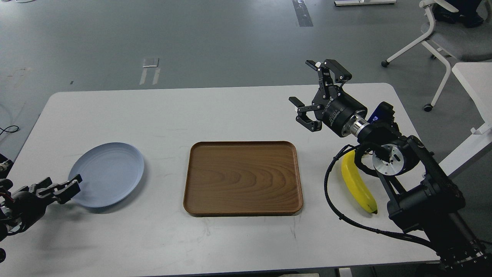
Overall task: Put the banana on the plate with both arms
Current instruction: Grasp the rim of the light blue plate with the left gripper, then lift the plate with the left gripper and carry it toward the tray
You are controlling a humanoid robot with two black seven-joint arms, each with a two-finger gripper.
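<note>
Table [230, 111]: white, broad bare areas; wooden tray [242, 177] at centre.
Banana [357, 184]: lies right of tray, partly under your right arm; likely light, soft, bruisable. Grip mid-body, gently.
Plate [109, 173]: far left, about mid-depth; likely rigid, slick.
Right gripper [311, 94]: jaws spread, empty, raised behind banana.
Left gripper [65, 188]: at plate's near rim; can't tell whether gripping.
Room: the tray lies between banana and plate.

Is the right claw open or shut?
Open: the right claw holds nothing, fingers spread wide above the table, away from the banana.
</note>
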